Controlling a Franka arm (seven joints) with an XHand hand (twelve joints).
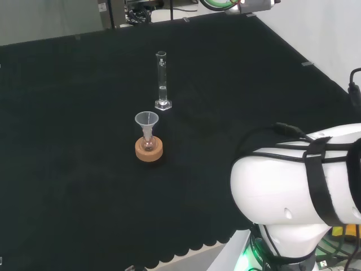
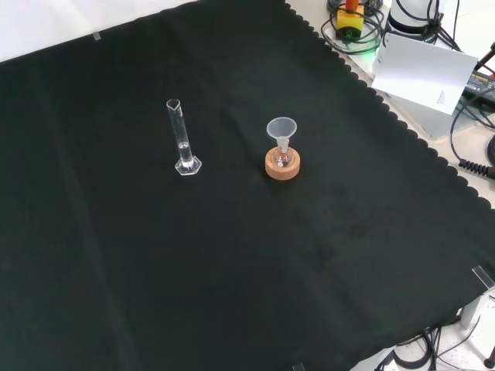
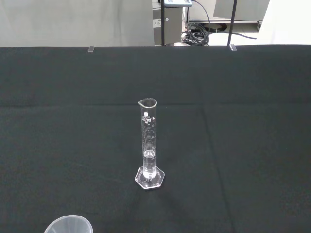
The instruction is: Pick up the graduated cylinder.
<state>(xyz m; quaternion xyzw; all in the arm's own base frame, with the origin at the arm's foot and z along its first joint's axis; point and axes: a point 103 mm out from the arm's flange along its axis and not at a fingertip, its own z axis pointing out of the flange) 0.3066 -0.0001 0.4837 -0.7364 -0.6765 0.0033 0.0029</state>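
On black cloth: graduated cylinder upright, untouched | beside funnel in flask on cork ring | hand state: cannot tell | reach, grasp, lift all pending

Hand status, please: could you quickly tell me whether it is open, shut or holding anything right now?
Hand: cannot be told. The graduated cylinder stands upright on the black cloth with nothing touching it.

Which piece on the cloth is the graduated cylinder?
On the black cloth stand two glass pieces, apart. The graduated cylinder is left of the other in the front view: a tall, thin, upright tube on a flat clear foot, without the funnel or cork ring.
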